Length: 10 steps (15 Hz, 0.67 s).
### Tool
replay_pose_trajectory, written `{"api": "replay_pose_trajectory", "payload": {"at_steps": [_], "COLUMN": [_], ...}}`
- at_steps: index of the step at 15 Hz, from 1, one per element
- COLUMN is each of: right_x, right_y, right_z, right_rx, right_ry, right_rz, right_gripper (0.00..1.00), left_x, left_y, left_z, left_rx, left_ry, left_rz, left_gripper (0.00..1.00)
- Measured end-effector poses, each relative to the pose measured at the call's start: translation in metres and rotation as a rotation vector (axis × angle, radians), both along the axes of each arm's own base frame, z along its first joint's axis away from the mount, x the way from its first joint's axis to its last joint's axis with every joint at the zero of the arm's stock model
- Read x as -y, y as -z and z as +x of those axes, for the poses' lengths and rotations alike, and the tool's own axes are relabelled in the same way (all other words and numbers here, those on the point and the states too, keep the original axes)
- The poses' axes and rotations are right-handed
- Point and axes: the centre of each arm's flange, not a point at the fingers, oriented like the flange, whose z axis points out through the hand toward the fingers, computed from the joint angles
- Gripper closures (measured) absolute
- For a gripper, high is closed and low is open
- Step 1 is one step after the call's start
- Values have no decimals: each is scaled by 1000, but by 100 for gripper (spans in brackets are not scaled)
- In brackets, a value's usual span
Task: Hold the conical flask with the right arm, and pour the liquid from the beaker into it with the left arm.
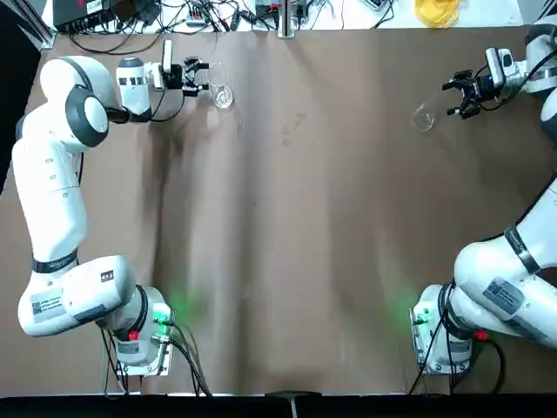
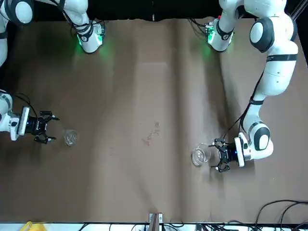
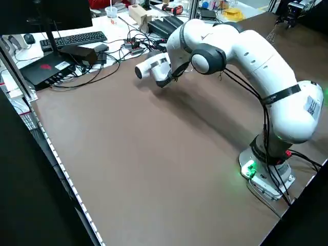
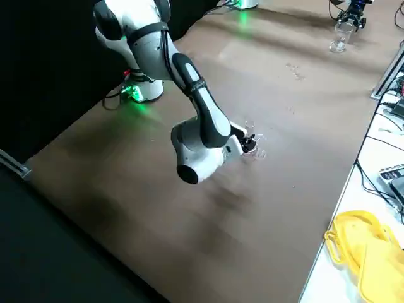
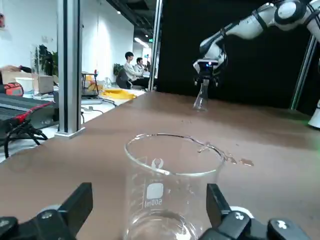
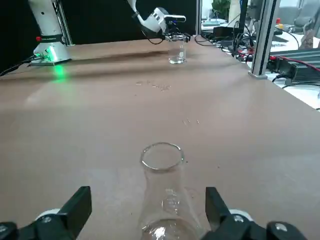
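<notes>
Brown matte bench (image 1: 287, 226). Left gripper (image 1: 197, 76) near far left corner, fingers spread, just short of the beaker (image 5: 172, 187) without touching: clear glass cylinder, upright, printed "500ml". Right gripper (image 1: 459, 96) near far right edge, fingers spread beside the conical flask (image 6: 162, 200): clear, narrow-necked, upright.

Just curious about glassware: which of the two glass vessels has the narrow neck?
The flask before the right end effector; the beaker by the left end effector is a wide-mouthed cylinder.

The left side view hides the beaker (image 5: 170, 190) behind the left arm (image 3: 241, 56).
</notes>
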Motion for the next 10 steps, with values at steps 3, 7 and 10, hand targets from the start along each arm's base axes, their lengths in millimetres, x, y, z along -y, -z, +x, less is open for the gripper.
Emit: {"api": "replay_pose_trajectory", "payload": {"at_steps": [3, 7, 10], "right_x": [-4, -12, -15], "right_y": [6, 16, 20], "right_z": [0, -1, -1], "right_rx": [12, 45, 60], "right_ry": [-9, -27, -37], "right_rz": [23, 63, 78], "right_gripper": [0, 4, 5], "left_x": [-1, 8, 16], "left_y": [4, 9, 15], "left_z": [-1, -3, -5], "left_rx": [-7, 17, 38], "left_ry": [-12, 3, 16], "left_rz": [-18, -19, -18], "left_gripper": [0, 0, 0]}}
